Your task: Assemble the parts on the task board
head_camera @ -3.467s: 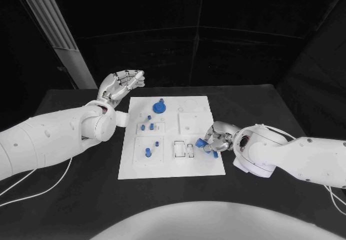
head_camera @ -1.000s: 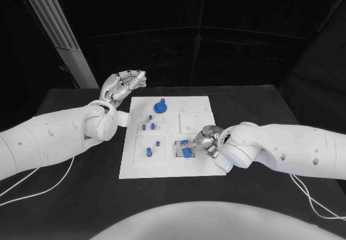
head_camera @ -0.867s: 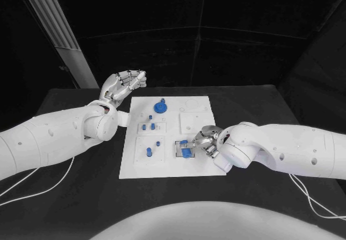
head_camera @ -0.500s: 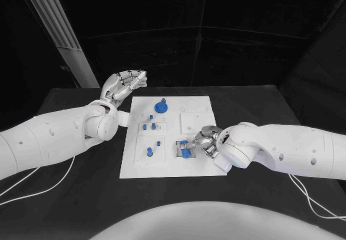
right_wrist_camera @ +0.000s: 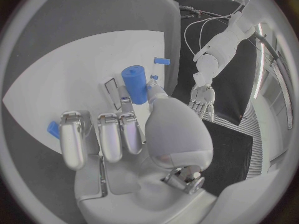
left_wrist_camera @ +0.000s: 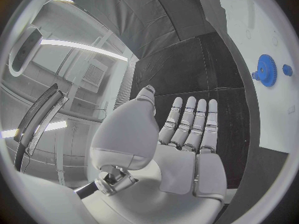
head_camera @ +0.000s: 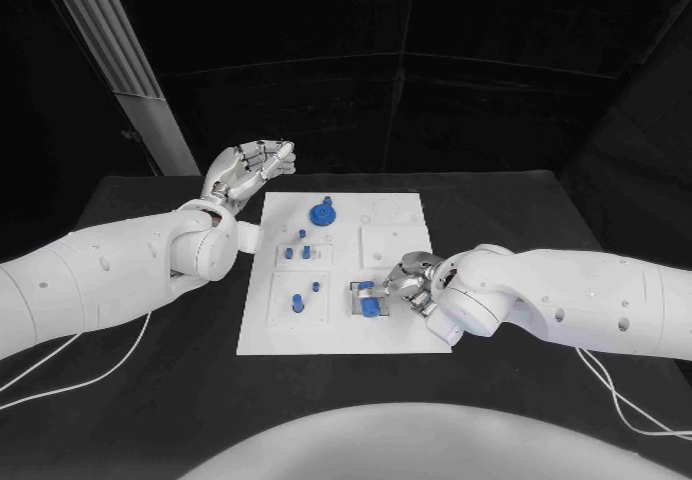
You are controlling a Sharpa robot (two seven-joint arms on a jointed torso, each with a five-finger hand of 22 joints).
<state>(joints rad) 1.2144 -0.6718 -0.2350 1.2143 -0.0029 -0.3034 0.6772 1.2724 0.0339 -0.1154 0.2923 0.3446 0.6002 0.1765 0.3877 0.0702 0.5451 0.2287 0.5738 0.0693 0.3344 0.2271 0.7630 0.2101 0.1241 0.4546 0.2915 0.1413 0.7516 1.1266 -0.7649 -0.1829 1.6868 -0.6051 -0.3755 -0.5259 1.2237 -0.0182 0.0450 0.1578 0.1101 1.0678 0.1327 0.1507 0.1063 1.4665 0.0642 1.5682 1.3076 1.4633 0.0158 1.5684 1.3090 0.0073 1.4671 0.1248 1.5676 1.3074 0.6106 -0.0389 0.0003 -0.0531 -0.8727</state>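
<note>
Right silver hand [head_camera: 408, 283] pinched the small blue plastic cylinder [right_wrist_camera: 134, 85] over the rectangular slot at five o'clock on the flat white task board [head_camera: 405, 207], and it wanted laying flat in line with the slot before pressing, while the left silver hand [head_camera: 245, 167] hung empty, fingers apart.

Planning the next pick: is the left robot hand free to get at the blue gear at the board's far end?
Probably yes. The left robot hand is open, empty, raised just beyond the task board; nothing lies between it and the blue gear.

The right robot hand [head_camera: 414, 283] leaves the task board [head_camera: 340, 335] slot beside it in view.
</note>
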